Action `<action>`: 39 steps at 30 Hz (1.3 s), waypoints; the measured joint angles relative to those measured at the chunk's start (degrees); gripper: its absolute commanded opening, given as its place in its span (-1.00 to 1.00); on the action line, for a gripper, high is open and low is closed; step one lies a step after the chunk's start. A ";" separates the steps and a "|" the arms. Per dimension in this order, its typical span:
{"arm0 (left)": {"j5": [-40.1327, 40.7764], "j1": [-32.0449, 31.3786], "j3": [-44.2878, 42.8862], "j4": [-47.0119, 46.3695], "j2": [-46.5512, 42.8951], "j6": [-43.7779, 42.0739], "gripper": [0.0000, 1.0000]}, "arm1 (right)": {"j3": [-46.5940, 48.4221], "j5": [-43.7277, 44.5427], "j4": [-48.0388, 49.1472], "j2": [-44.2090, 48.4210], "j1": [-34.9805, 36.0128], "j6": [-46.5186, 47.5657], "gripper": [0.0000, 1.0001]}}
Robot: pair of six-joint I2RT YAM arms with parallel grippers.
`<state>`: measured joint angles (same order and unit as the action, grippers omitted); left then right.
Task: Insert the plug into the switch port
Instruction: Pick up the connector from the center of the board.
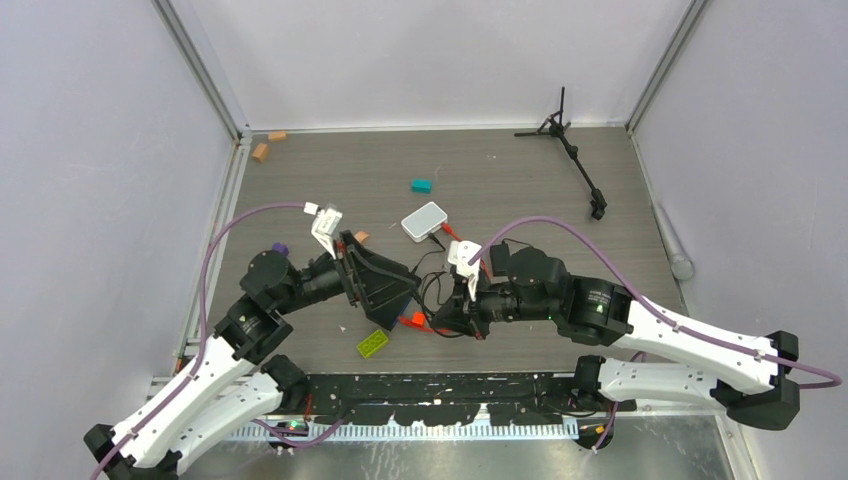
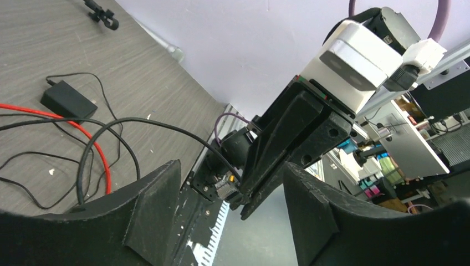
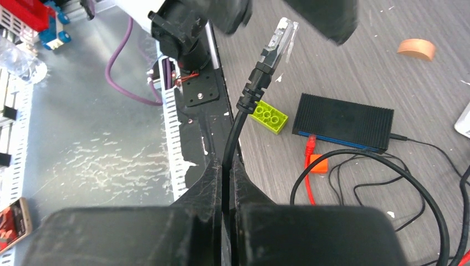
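Pinching a black cable (image 3: 244, 105) just below its clear plug (image 3: 280, 39), the right hand (image 3: 226, 166) is fully closed, and that plug points up and away from the fingers, above the desk (image 3: 354, 66). The left hand (image 2: 230, 172) is open, with nothing between its fingers. The black switch (image 3: 343, 122) lies flat near a lime brick (image 3: 269, 117). The red plug (image 3: 312, 142) of a red cable (image 3: 308, 185) sits at the switch's front face, seemingly in a port.

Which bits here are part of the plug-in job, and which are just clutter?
Job: clear-tipped plug on black cable, pinched in the right gripper jaws; black ribbed switch box; red cable ending at the switch.
Clutter: lime-green toy brick; small orange block; teal block; black mini tripod; tan blocks.
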<state>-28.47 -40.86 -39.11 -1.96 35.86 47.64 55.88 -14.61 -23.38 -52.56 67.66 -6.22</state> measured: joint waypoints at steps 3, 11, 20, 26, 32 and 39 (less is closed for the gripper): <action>-1.42 0.00 0.61 -0.83 0.68 0.52 0.16 | 0.00 1.49 1.20 -0.57 -0.02 0.28 -0.99; -3.85 0.00 1.55 -2.89 2.80 2.62 -0.86 | -0.02 3.39 3.06 -0.59 -0.02 0.33 -0.99; -3.13 -0.04 2.82 -4.55 2.49 3.26 -1.00 | -0.76 6.34 2.99 -0.72 -0.04 0.09 0.00; 5.22 -0.04 2.91 1.84 0.87 3.28 -1.00 | -6.10 16.44 11.37 -0.35 0.00 0.37 0.08; 14.78 -0.04 3.28 7.89 -0.42 6.49 -1.00 | -8.33 21.66 22.36 -6.05 0.11 4.44 0.05; 21.77 -0.04 2.99 14.82 -0.09 11.23 -1.00 | -6.38 23.10 26.67 -13.22 0.94 9.01 0.02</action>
<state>-6.70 -40.91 -36.12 12.86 35.77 58.87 49.50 8.49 3.29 -65.78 68.60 2.79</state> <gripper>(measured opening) 0.128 0.522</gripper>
